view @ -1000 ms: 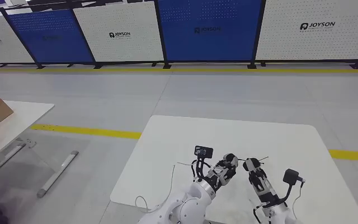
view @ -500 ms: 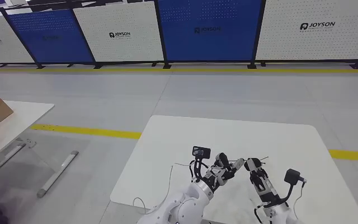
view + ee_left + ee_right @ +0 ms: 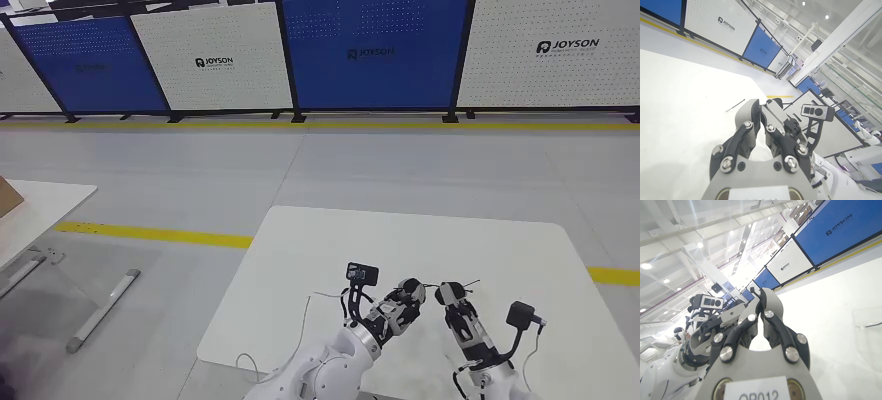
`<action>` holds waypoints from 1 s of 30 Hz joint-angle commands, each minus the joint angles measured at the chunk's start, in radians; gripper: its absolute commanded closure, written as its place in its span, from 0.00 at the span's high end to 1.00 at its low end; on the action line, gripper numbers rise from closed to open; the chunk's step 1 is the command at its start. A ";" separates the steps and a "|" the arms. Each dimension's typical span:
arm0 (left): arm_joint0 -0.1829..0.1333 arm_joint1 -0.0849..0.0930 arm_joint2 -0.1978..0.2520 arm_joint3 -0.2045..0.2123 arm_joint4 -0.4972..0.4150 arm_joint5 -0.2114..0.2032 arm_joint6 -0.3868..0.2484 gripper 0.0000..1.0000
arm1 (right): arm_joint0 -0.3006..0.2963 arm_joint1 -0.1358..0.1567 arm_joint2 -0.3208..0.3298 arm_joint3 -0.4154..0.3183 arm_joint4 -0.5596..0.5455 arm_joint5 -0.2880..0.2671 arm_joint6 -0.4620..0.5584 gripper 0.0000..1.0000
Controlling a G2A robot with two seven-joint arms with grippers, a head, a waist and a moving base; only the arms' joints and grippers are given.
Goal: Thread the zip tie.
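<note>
Since half a second ago, the left gripper [image 3: 410,292] has closed. Its fingers are pressed together. The right gripper pinches one black zip tie [image 3: 753,289]. One other zip tie [image 3: 735,107] lies on the white table [image 3: 400,240]. Each gripper has one white label [image 3: 755,389] with writing.

Logos [image 3: 215,62] mark the partition panels [image 3: 200,90]; a printed label [image 3: 755,389] sits behind the right tool [image 3: 759,298].

The white table [image 3: 330,250] bears a black zip tie [image 3: 735,106] and a clear bag [image 3: 866,321].
</note>
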 commanded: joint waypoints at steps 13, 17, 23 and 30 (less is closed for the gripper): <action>0.005 -0.007 -0.002 -0.004 -0.041 0.036 0.030 0.00 | -0.005 0.001 -0.004 0.000 -0.039 0.000 -0.005 1.00; 0.001 -0.013 -0.003 -0.005 -0.084 0.062 0.042 0.00 | -0.014 0.003 0.001 -0.005 -0.037 0.000 -0.018 1.00; -0.011 -0.023 -0.031 -0.012 -0.248 0.095 0.021 0.00 | -0.052 0.012 0.040 -0.011 0.023 0.000 -0.043 1.00; -0.012 -0.023 -0.033 -0.012 -0.250 0.095 0.015 0.00 | -0.064 0.015 0.052 -0.015 0.052 0.000 -0.037 1.00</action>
